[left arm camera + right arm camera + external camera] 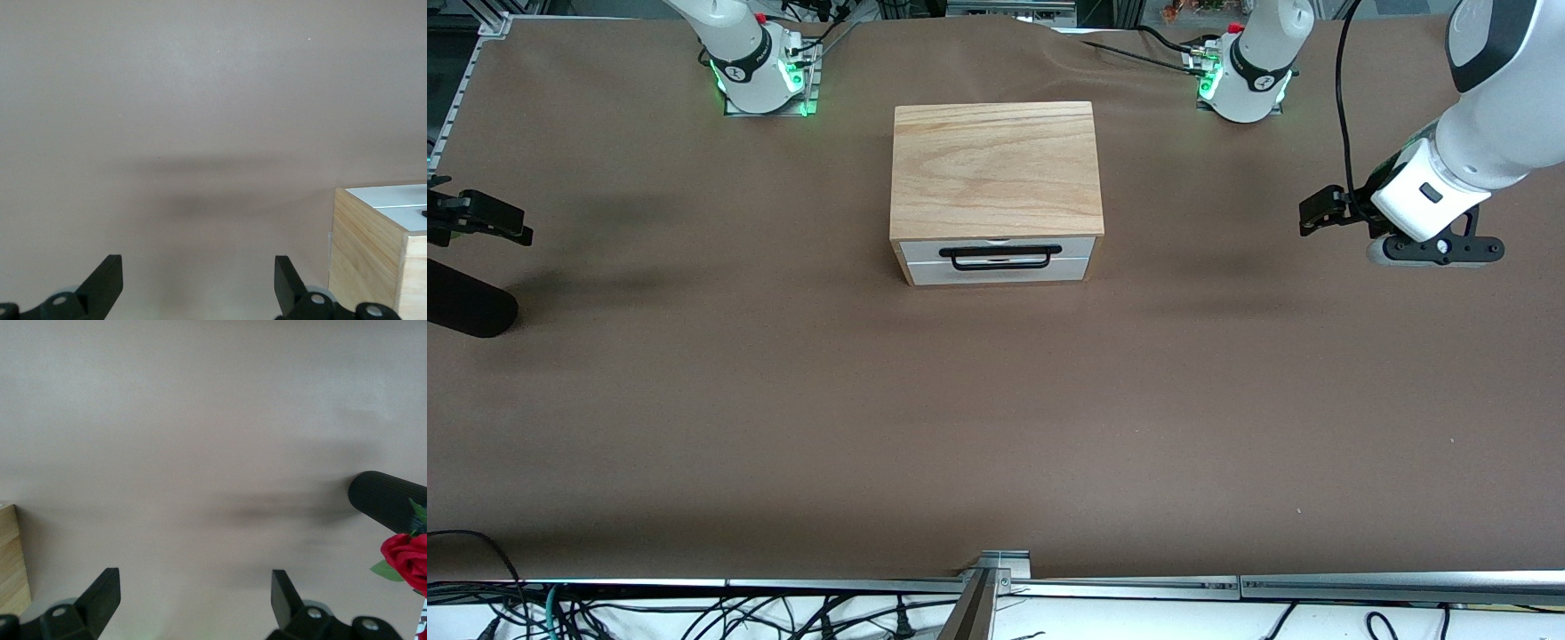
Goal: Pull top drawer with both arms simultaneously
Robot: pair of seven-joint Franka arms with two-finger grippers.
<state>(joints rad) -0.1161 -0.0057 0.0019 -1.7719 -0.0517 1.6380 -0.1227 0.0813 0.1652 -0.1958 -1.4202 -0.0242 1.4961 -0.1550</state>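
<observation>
The small wooden cabinet (pixel 996 169) sits in the middle of the brown table (pixel 783 400), between the 2 arm bases and a little nearer the front camera than they are. Its top drawer (pixel 999 248) is fully closed, its white front facing that camera, with the black bar handle (pixel 1000 258) across it and a plain white panel (pixel 1000 271) below.

The left pincer (pixel 1320 209) hangs over the left arm's end of the table, well apart from the cabinet, its fingers (pixel 103 283) spread wide and holding nothing. The right pincer (pixel 480 213) hangs over the right arm's end, its fingers (pixel 100 600) likewise wide apart and empty. A black cylinder (pixel 467 307) lies close by it, with a red rose (pixel 407 557) beside that in the right wrist view.

Nothing of the pull has begun. The likely trouble: 2 pincers must share 1 handle, so they could collide there, and uneven timing or pull could jam the drawer or drag the light cabinet across the table. The right arm might also clip the cylinder as it sets off.
</observation>
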